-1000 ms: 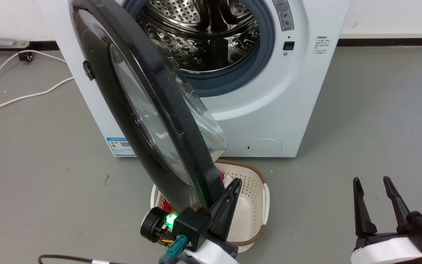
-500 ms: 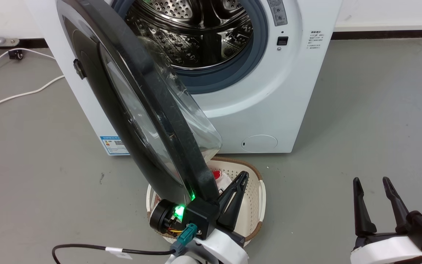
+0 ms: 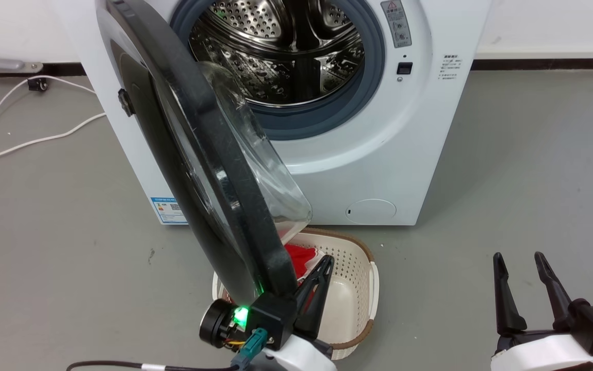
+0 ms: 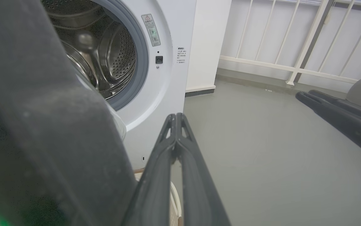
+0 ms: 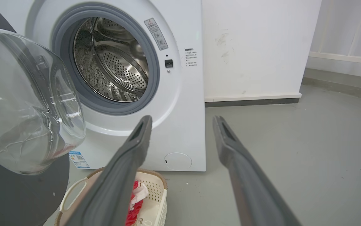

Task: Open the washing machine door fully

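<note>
Head view: the door (image 3: 214, 154) stands roughly square to the front of the machine (image 3: 405, 154), hinged on my left, and the drum is fully exposed. I'd call that more than halfway. What's left is the rest of the swing toward my left until the hinge stops. My left hand (image 3: 322, 270) is at the door's lower free edge, on the glass side. My right hand (image 3: 518, 260) hangs low to the right with its 2 fingers spread, well apart from everything. A basket (image 3: 374, 273) with a red cloth (image 3: 301, 257) sits on the floor under the door's edge and my left hand. It's low, but I'd watch the wrist over it. White cables (image 3: 18, 141) lie on the floor to the left, out of the way I think.

Left wrist view: the left hand (image 4: 176, 116) has its fingers pinched together on nothing, lying just beside the door's (image 4: 42, 125) dark rim. I can't tell if they touch it.

Right wrist view: the right hand (image 5: 182, 121) is open and empty, facing the machine (image 5: 183, 125). The door's (image 5: 26, 103) glass bowl bulges in at left, above the basket (image 5: 158, 182).
</note>
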`<state>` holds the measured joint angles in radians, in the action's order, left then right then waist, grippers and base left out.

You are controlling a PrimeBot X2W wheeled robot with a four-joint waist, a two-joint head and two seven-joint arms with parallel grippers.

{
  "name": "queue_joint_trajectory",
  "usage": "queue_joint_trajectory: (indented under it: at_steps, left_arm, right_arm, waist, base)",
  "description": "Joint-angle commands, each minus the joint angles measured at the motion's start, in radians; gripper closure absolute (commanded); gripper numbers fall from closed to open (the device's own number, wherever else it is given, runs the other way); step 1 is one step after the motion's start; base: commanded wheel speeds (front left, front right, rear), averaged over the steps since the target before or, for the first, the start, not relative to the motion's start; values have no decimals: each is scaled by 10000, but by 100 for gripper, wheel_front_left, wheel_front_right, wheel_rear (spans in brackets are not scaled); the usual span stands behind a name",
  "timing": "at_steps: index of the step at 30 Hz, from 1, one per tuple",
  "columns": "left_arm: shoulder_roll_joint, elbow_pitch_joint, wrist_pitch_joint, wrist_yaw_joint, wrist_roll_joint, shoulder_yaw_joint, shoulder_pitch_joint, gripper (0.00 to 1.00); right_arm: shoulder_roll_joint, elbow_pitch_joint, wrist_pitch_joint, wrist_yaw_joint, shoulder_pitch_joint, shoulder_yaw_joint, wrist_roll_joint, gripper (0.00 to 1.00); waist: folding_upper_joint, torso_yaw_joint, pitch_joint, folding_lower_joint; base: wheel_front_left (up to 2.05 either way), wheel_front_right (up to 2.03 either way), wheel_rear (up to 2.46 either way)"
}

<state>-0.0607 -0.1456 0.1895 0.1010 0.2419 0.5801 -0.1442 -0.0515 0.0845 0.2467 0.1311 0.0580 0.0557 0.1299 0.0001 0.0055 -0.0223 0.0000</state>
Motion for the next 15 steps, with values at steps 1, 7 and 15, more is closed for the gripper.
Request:
queue_joint_trajectory:
  at_steps: [1, 7, 15]
  left_arm:
    - [-216, 16, 36, 152, 31, -177, 151, 100]
    - [-398, 409, -69, 373, 102, -281, 553, 100]
    - [-782, 1168, -324, 734, 104, -377, 1191, 100]
  right_arm:
    - [24, -9, 5, -7, 47, -3, -1, 0]
    - [24, -47, -52, -7, 209, -27, 12, 0]
    - [24, -64, -78, -7, 351, -25, 114, 0]
  waist:
    - [-1, 34, 57, 0]
    - [-1, 129, 237, 0]
    - [-1, 337, 371, 0]
  base:
    - [0, 0, 0]
    - [0, 0, 0]
    - [0, 0, 0]
